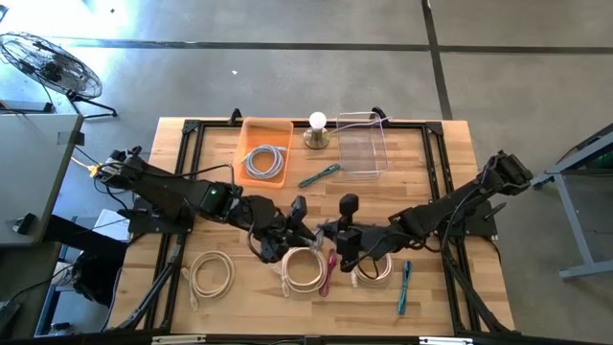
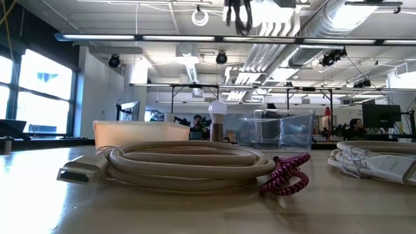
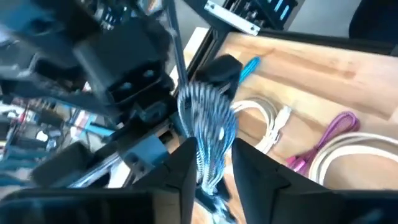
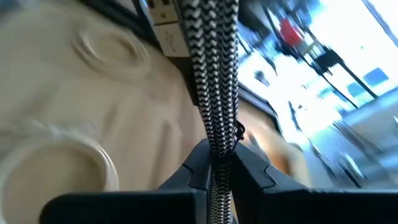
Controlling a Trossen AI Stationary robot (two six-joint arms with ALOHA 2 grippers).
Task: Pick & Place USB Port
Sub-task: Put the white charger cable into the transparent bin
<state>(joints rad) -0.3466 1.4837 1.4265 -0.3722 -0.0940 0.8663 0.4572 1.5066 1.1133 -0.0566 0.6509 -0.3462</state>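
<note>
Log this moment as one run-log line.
phase: cable handover above table | right gripper: shut on braided cable | left gripper: cable between its fingers, grip unclear | orange bin: holds a coiled cable

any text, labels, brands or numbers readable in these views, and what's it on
No words, brands or numbers can be read in any view.
USB symbol: moulded on the plug of the braided cable; a sign, not text.
Room screens and fittings in the low view: too small to read.
</note>
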